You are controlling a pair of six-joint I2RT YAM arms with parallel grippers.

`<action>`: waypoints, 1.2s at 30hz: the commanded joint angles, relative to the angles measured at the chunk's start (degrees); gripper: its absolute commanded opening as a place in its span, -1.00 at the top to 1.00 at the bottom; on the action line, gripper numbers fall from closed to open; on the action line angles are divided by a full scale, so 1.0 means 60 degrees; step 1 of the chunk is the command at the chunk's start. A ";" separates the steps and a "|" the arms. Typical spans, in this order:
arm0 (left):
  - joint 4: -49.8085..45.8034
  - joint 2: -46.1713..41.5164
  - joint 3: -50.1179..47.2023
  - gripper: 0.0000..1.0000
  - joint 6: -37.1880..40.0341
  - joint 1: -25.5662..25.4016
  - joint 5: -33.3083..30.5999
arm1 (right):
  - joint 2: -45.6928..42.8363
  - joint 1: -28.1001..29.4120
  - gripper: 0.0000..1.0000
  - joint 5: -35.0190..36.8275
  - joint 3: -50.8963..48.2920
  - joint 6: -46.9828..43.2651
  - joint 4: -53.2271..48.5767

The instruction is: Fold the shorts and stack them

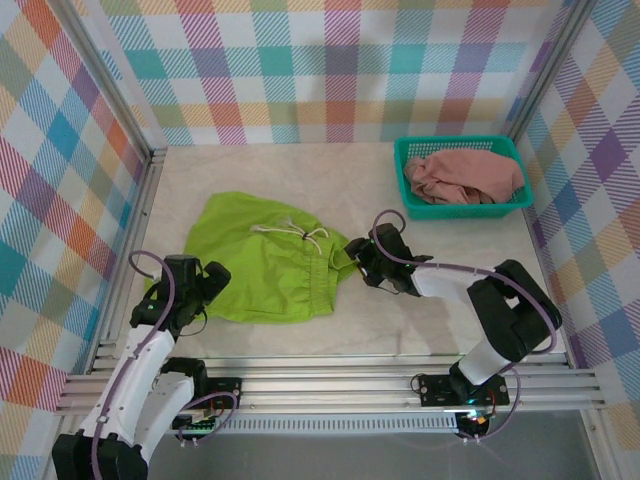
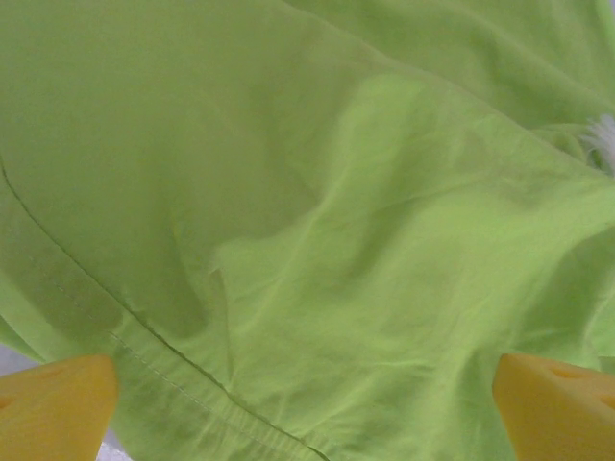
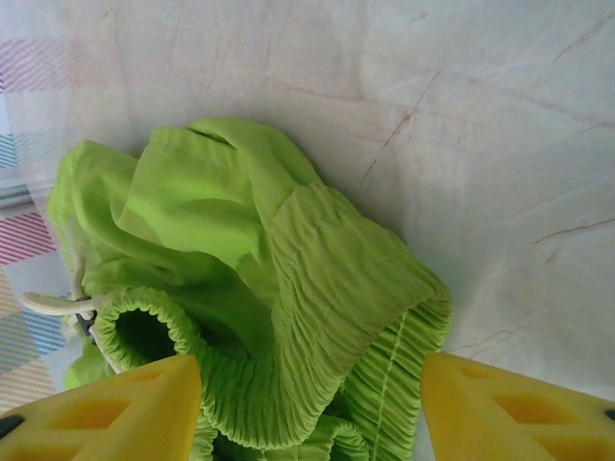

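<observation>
- The lime green shorts (image 1: 265,262) lie spread on the table (image 1: 400,215), left of centre. Their gathered waistband is on the right, and the white drawstring (image 1: 300,238) is curled on top of the cloth.
- In the right wrist view the waistband end of the green shorts (image 3: 279,307) is bunched into folds, with the drawstring (image 3: 53,304) trailing at the left.
- The right gripper (image 1: 357,257) sits at the right edge of the green shorts, at the waistband. Its yellow fingers (image 3: 106,408) are spread wide, with the bunched elastic between them (image 3: 312,394). The cloth presses against the left one, and I cannot tell whether it reaches the other.
- The left gripper (image 1: 207,290) is at the near-left edge of the green shorts. Its fingers (image 2: 58,399) are also wide apart and low over the smooth fabric (image 2: 288,221); a stitched hem runs between them (image 2: 307,394).
- The salmon pink shorts (image 1: 465,178) lie crumpled in the teal basket (image 1: 408,160) at the far right of the table, well apart from both grippers.
</observation>
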 commanded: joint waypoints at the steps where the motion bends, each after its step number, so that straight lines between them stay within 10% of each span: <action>1: 0.0425 0.0129 -0.0254 -1.00 -0.0158 0.0111 0.0029 | 0.0136 0.0052 -0.23 -0.0258 0.0286 0.0774 0.0406; 11: 0.1016 0.0765 -0.0676 -1.00 -0.0374 0.0111 0.0037 | 0.1022 0.0044 -0.01 0.0001 0.0602 0.0998 0.0955; 20: 0.1417 0.1348 -0.0976 -1.00 -0.0446 0.0111 -0.0030 | 0.1522 -0.0496 0.98 0.0183 0.1799 -0.0430 0.0233; 34: 0.2264 0.1599 -0.1291 -1.00 -0.0341 0.0111 0.0346 | 0.4390 -0.2589 1.00 -0.0752 0.9904 -0.5592 -0.4828; 36: 0.2302 0.1588 -0.1142 -1.00 -0.0330 0.0110 0.0566 | 0.5250 -0.2809 0.72 -0.0921 1.1448 -0.6000 -0.5493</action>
